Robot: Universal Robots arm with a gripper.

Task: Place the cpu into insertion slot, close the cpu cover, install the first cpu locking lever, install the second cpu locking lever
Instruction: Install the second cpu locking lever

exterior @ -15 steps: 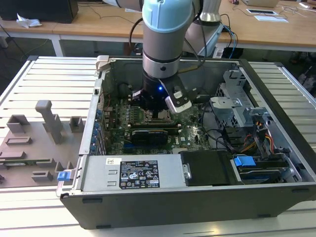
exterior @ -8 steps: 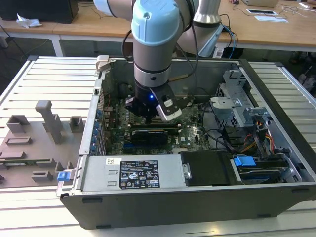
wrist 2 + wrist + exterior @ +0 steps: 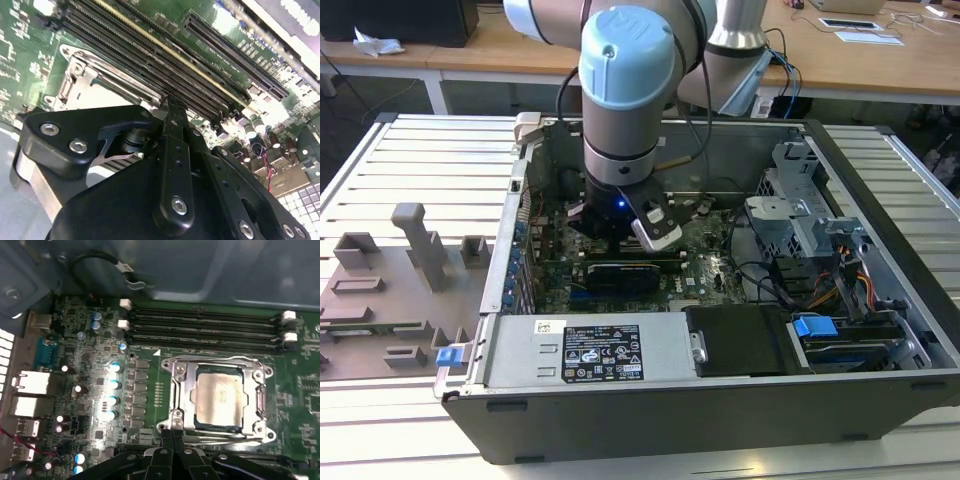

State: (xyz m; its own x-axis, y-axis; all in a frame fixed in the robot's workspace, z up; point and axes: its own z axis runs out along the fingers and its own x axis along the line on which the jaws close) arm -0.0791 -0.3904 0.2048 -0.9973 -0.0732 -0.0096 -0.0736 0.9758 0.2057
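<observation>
Inside socket [image 3: 218,397]: cpu [image 3: 218,399] seated flat, cover [image 3: 180,390] lying closed around it
Gripper [image 3: 172,436]: fingers pressed together, holding nothing, tips at cover's edge
Beside socket: memory slots [image 3: 200,325]

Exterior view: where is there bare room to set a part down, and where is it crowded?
The slatted table is bare beyond the computer case, toward the exterior view's left, above the grey fixture plate. Inside the case it is crowded: arm over the motherboard, cables and drive bays.
</observation>
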